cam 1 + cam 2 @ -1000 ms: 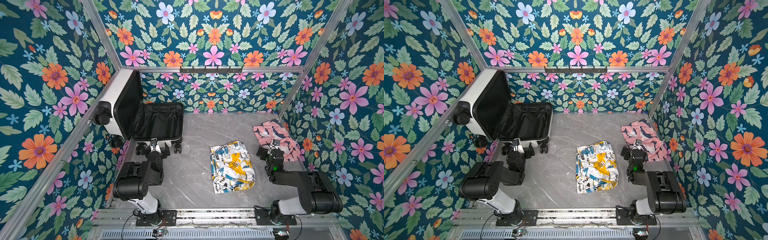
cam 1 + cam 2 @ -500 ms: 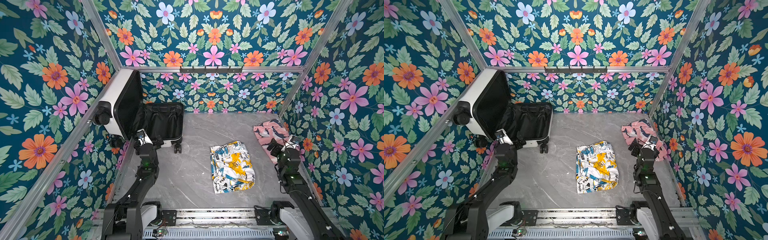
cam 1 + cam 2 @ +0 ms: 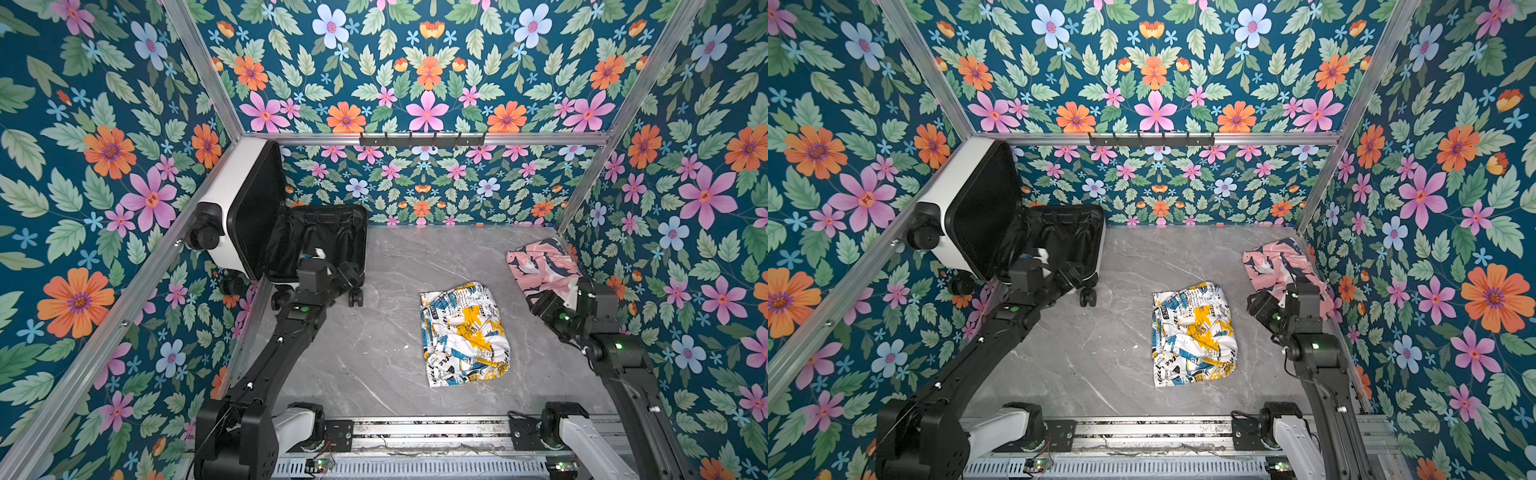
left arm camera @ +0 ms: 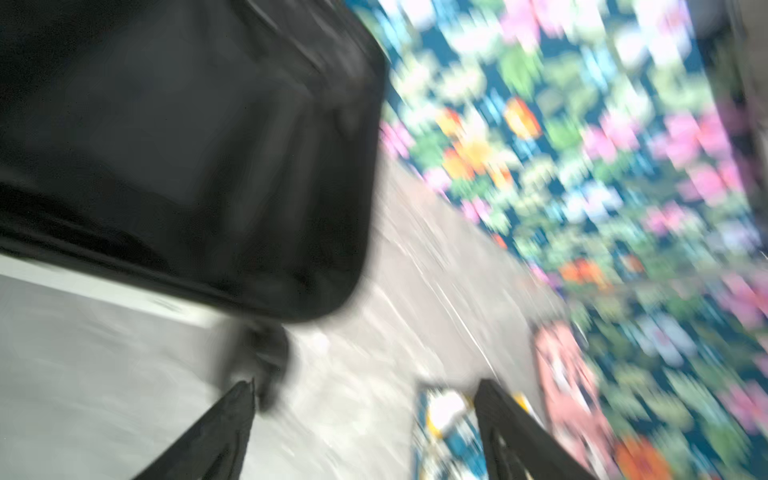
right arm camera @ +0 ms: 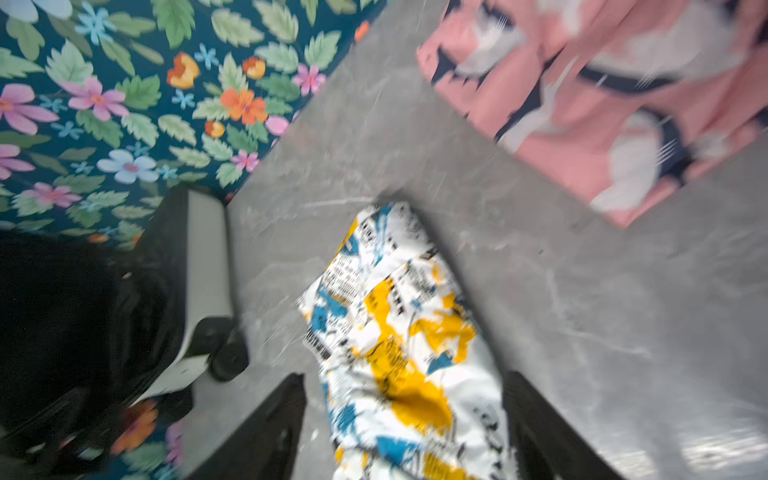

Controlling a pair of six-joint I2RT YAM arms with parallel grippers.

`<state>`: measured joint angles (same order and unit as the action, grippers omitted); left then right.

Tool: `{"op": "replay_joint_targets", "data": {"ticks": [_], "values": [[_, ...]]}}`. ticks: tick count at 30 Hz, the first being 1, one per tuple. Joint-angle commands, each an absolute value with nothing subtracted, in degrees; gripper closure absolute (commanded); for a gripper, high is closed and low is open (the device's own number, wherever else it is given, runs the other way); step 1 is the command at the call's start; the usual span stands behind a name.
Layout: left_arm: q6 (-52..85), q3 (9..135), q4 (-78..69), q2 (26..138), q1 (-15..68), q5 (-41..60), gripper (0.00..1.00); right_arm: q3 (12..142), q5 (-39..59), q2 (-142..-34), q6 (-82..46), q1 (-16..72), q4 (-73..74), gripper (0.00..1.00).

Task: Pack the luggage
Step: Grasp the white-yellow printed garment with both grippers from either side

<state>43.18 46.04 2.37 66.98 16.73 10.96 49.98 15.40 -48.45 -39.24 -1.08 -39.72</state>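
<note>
Luggage (image 3: 237,187) is lying open in the back-left corner of the table (image 3: 395,257). Its lid is being propped against the left wall and the black-lined base is lying flat. Nothing is being seen inside, though part of the base is being hidden by the left arm.

Left gripper (image 4: 365,380) is being held above the base's front edge, with jaws spread and nothing between them.

White, yellow and blue shirt (image 3: 461,332) is lying mid-table, well apart from the luggage. Pink garment (image 3: 540,266) is lying at the right wall.

Right gripper (image 5: 405,375) is being held just beside the pink garment and aimed at the shirt. Its jaws are parted and nothing is being gripped.

Packing is being judged as not started: both garments are still to be moved in, and the lid is still to be closed.

Against a second ago, both arms are being extended from a folded pose. The left gripper is being swung right along the base's front, and the right is being turned toward the centre. Luggage and garments are being left unmoved.
</note>
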Motion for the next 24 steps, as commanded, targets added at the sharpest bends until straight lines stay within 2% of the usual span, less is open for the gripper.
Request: {"op": "replay_joint_targets", "data": {"ticks": [1,3,5,13,18,19,24], "values": [[53.5,43.0,4.0,67.8,26.0,11.3,0.15,51.0,29.1,-54.0,-39.9,-1.1,-45.1,0.31],[59.2,38.3,-0.7,69.3,31.8,11.4,0.14,49.4,30.0,-55.6,-40.0,-1.1,-44.2,0.19],[62.5,35.4,-4.6,71.6,36.2,10.4,0.12,47.5,30.5,-56.7,-39.9,-1.1,-42.8,0.13],[66.0,37.1,-11.9,87.2,44.9,13.5,0.10,42.4,30.3,-67.5,-37.7,-1.1,-37.3,0.11],[68.6,35.0,-18.9,91.4,45.6,15.1,0.05,40.3,32.2,-73.2,-37.5,-1.0,-30.3,0.09],[68.2,35.3,-19.0,92.1,45.7,15.4,0.05,40.0,32.4,-74.2,-37.5,-1.1,-29.4,0.06],[67.3,37.5,-20.2,97.6,45.8,18.3,0.05,38.2,33.1,-79.3,-37.9,-1.1,-24.2,0.06]]}}
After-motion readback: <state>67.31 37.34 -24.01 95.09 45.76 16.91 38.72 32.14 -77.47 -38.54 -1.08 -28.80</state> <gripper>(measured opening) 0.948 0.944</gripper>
